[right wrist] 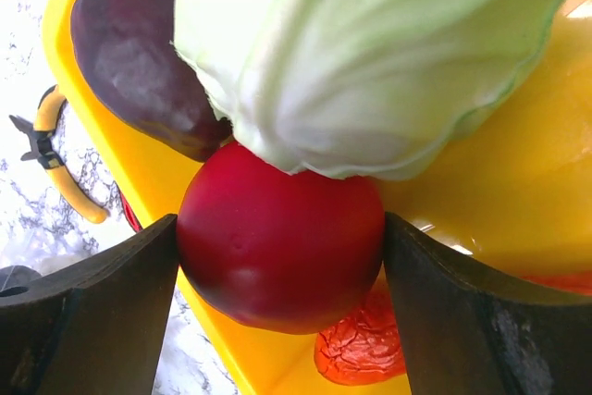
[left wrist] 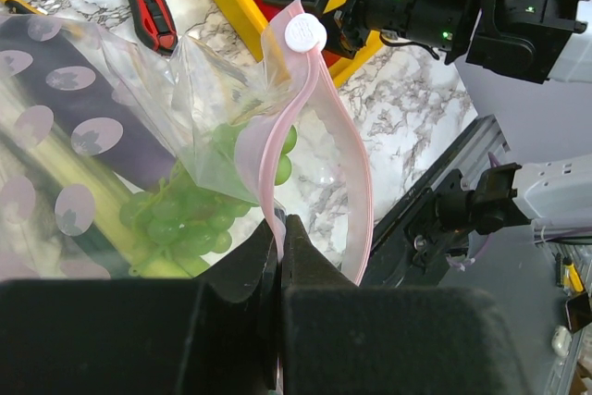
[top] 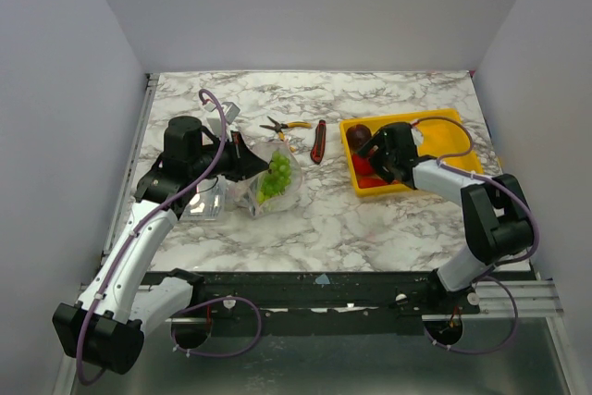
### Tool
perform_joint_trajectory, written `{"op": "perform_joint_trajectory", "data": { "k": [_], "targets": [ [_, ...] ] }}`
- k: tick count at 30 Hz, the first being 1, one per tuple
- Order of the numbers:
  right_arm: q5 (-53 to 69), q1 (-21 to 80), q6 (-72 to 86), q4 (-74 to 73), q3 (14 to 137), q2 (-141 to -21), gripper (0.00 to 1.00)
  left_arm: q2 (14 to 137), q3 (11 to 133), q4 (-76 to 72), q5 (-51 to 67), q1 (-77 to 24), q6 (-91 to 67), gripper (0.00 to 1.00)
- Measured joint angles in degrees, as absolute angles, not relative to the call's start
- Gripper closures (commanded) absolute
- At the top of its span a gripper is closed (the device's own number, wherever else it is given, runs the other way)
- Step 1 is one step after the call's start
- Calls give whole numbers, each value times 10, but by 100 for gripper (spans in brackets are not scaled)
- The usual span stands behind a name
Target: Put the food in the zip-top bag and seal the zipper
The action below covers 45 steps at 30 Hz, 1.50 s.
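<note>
On the white marble table (top: 370, 219), the yellow plastic tray (top: 467, 156) is holding food. The left jaws are pinching shut on the pale pink zipper strip (left wrist: 266, 159) of the crinkly clear zip-top bag (top: 268, 182). Beneath the pale green cabbage (right wrist: 370, 53), the right jaws are clamping a glossy red tomato. Lifting it risks tipping the cabbage out, or the smooth tomato slipping free.
</note>
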State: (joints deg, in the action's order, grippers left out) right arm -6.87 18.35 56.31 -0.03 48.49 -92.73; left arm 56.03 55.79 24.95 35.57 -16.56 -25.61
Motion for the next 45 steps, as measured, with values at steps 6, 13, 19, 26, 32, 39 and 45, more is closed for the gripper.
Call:
{"op": "perform_joint_trajectory", "data": {
  "k": [6, 13, 19, 26, 32, 39, 45],
  "targets": [
    [-69, 183, 559, 2, 465, -894, 45, 562, 558, 249, 356, -166, -256, 100],
    [-71, 183, 552, 2, 451, -808, 76, 562, 558, 249, 356, -166, -258, 100],
    [-74, 183, 532, -2, 445, -744, 93, 562, 558, 249, 356, -166, -258, 100],
    [-12, 183, 485, 3, 444, -702, 95, 562, 558, 249, 356, -166, -260, 100],
    [113, 215, 442, 51, 461, -698, 93, 562, 558, 249, 356, -166, -260, 100],
    [103, 487, 300, 69, 552, -684, 92, 562, 558, 250, 356, -166, -260, 100],
    [75, 550, 233, 79, 584, -665, 88, 562, 558, 250, 356, -166, -260, 100]
  ]
}}
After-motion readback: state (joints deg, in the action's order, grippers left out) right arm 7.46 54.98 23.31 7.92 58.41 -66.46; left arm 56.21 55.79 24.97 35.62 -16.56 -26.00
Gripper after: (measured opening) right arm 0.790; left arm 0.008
